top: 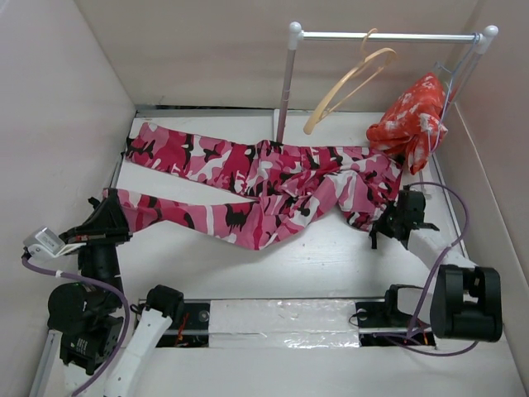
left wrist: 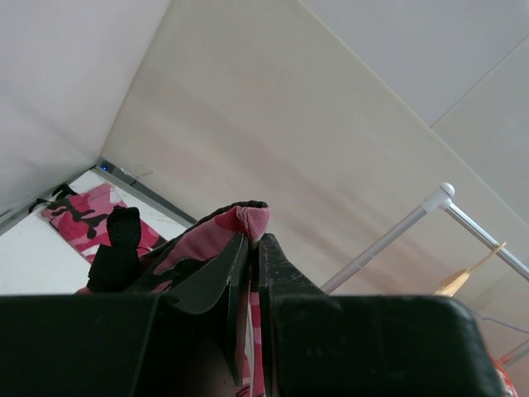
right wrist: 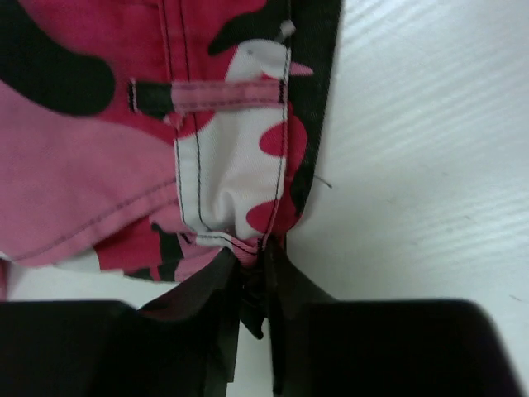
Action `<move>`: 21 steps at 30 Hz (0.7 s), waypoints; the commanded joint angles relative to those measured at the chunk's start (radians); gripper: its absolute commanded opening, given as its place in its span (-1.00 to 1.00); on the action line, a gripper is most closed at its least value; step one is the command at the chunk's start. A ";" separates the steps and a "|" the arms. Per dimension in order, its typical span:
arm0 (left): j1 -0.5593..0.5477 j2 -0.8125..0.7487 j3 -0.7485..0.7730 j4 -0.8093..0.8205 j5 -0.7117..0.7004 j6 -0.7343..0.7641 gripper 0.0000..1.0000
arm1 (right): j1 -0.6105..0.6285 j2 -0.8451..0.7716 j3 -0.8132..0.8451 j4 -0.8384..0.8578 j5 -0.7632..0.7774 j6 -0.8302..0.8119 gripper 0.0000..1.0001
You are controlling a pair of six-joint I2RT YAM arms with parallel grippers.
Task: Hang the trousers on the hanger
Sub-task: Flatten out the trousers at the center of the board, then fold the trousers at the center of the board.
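Note:
The camouflage trousers (top: 273,186) lie spread across the table, legs to the left, waist to the right. My left gripper (top: 106,217) is shut on the cuff of the near leg (left wrist: 240,222) and lifts it off the table. My right gripper (top: 388,217) is shut on the waistband corner (right wrist: 248,240), low on the table. The tan wooden hanger (top: 351,81) hangs from the rail (top: 388,36) at the back, empty; its tip shows in the left wrist view (left wrist: 471,273).
A red-orange garment with white blotches (top: 413,120) hangs on a thin wire hanger at the rail's right end. The rail's left post (top: 285,91) stands behind the trousers. White walls (top: 58,124) enclose the table on three sides.

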 commanded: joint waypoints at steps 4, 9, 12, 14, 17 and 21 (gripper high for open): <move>-0.003 0.017 0.019 0.072 -0.036 0.019 -1.00 | -0.015 -0.129 0.077 0.003 -0.023 -0.048 -1.00; -0.003 0.174 0.115 0.036 0.064 0.005 -1.00 | -0.055 -0.330 0.242 -0.106 0.109 -0.082 -1.00; -0.003 0.302 0.172 0.012 0.058 0.010 -1.00 | -0.109 -0.312 0.330 -0.134 0.107 -0.083 -1.00; -0.003 0.395 0.200 -0.008 -0.004 0.013 -1.00 | -0.147 -0.300 0.379 -0.123 0.095 -0.074 -1.00; -0.003 0.489 0.275 -0.025 -0.118 0.027 -1.00 | -0.234 -0.269 0.445 -0.100 0.054 -0.051 -1.00; -0.003 0.701 0.398 -0.043 -0.278 0.076 -1.00 | -0.319 -0.185 0.580 -0.177 0.044 -0.031 -1.00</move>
